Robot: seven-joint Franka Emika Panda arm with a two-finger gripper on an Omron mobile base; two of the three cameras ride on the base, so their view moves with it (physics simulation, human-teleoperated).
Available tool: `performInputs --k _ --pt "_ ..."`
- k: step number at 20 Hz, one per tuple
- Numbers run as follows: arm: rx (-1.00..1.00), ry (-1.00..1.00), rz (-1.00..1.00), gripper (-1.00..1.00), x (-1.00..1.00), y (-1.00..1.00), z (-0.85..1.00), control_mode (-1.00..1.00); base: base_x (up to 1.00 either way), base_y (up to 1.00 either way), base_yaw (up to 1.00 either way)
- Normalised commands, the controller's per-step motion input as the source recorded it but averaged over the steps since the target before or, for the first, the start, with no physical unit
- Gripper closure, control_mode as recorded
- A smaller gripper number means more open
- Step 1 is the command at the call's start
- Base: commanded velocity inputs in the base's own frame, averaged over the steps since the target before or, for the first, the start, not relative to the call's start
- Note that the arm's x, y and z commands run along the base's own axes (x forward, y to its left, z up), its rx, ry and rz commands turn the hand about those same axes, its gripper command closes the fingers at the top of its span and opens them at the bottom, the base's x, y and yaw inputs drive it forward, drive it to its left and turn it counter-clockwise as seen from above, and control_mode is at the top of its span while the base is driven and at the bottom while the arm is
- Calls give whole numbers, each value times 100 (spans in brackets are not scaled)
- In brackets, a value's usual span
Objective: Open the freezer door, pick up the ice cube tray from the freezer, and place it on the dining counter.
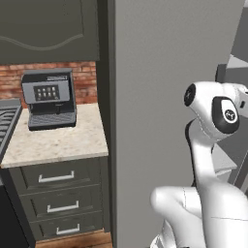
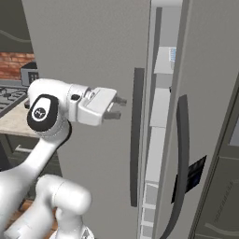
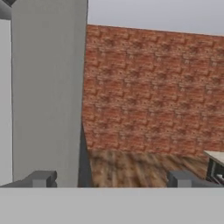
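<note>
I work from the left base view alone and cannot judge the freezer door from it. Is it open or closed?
Observer: The right base view shows the freezer door ajar, with pale shelves in the gap.
Operator: Does the gripper hold the handle?
Observer: No. The gripper is open and empty. It is apart from the door's curved handle, to the left of a straight dark bar.
Operator: Can you see the tray?
Observer: Something small and light blue sits high in the gap. It may be the ice cube tray, but it is too small to be sure.
</note>
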Motion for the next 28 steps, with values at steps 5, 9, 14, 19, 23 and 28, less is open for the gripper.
performInputs --k 5,9,14,19,23,28 --pt "0 -5 -1 -100 21 -47 -11 -100 0 0 0" --pt "0 -6 2 -100 46 -17 -16 -100 0 0 0" --pt "0 -6 7 -100 51 0 -11 -100 0 0 0" --pt "2 -1 5 -100 57 -16 -5 -100 0 0 0" --pt "4 0 2 -100 29 -43 -4 -100 0 0 0" --pt "3 -2 0 -100 5 -60 -11 -100 0 0 0"
